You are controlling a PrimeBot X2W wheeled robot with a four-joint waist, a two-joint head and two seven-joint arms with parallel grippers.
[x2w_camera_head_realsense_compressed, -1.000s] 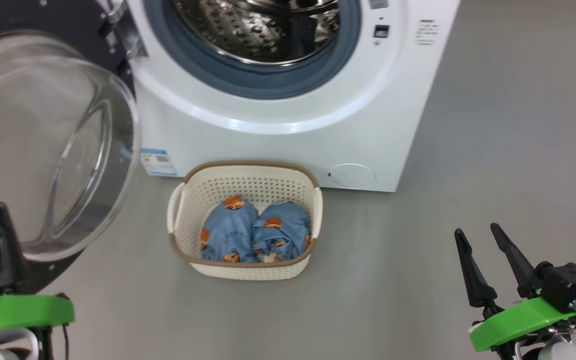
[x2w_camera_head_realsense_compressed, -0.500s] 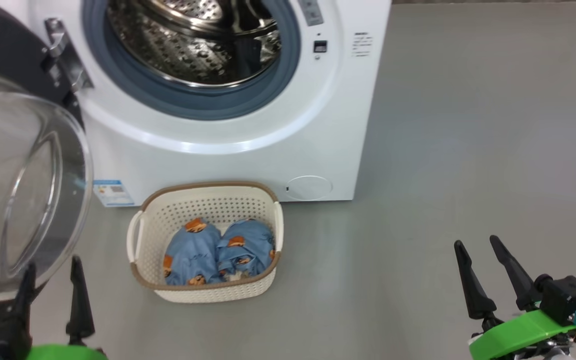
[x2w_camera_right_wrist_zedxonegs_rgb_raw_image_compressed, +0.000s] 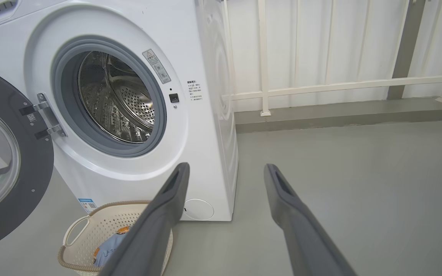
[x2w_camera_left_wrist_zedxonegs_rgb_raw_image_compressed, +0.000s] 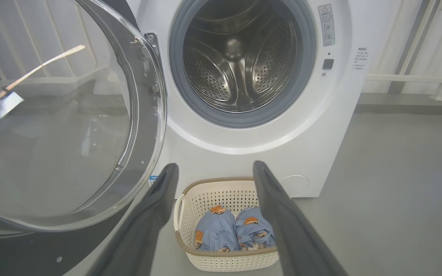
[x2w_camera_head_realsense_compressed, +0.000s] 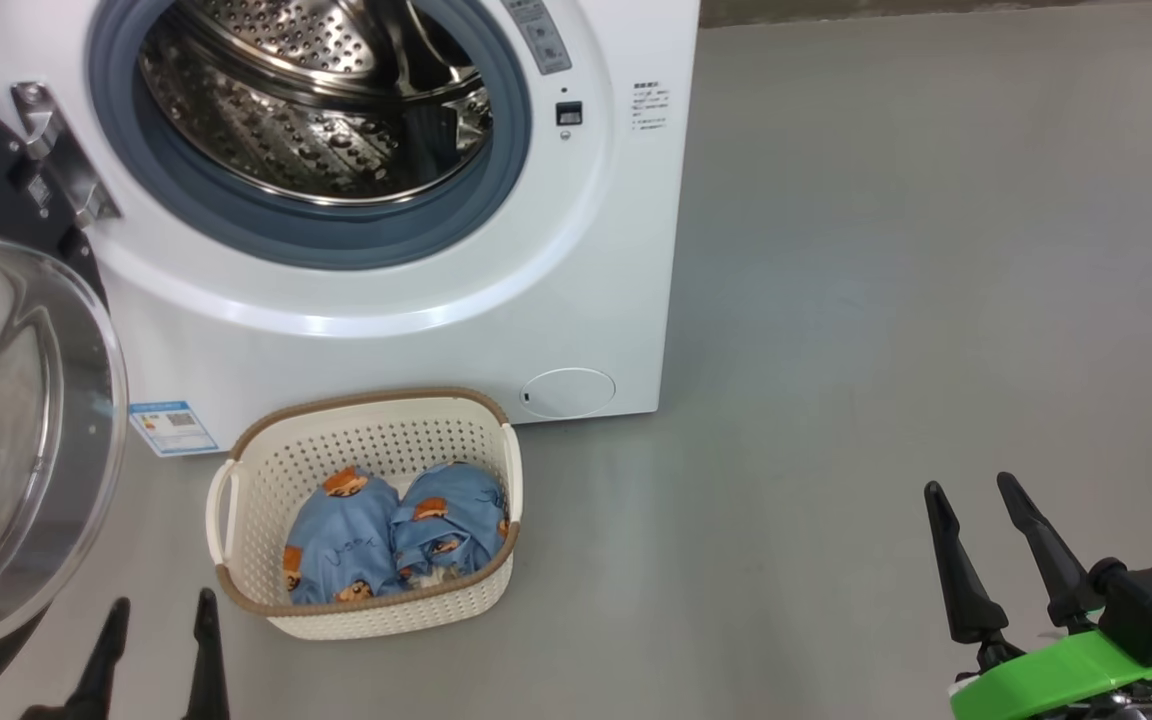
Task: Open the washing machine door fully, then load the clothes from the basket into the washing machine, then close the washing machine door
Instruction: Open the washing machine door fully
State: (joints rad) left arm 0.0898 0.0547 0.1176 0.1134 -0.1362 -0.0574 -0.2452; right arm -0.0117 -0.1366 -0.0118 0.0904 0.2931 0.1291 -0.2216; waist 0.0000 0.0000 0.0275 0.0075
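Note:
The white washing machine stands with its steel drum exposed. Its washing machine door hangs swung out to the left, glass bowl bulging toward me. On the floor before the machine sits the cream basket holding two bundles of light blue clothes. My left gripper is open at the bottom left, just left of the basket, holding nothing. In the left wrist view the left gripper frames the basket and the clothes. My right gripper stands open at the lower right, far from the basket.
Bare grey floor stretches to the right of the machine. A white railing and a kerb run behind it. A blue label sits low on the machine's front, far to the left of the round service cap.
The head camera has swung right, so the whole scene has slid left. My left gripper has gone from shut to open and sunk lower in the picture. The right gripper is unchanged.

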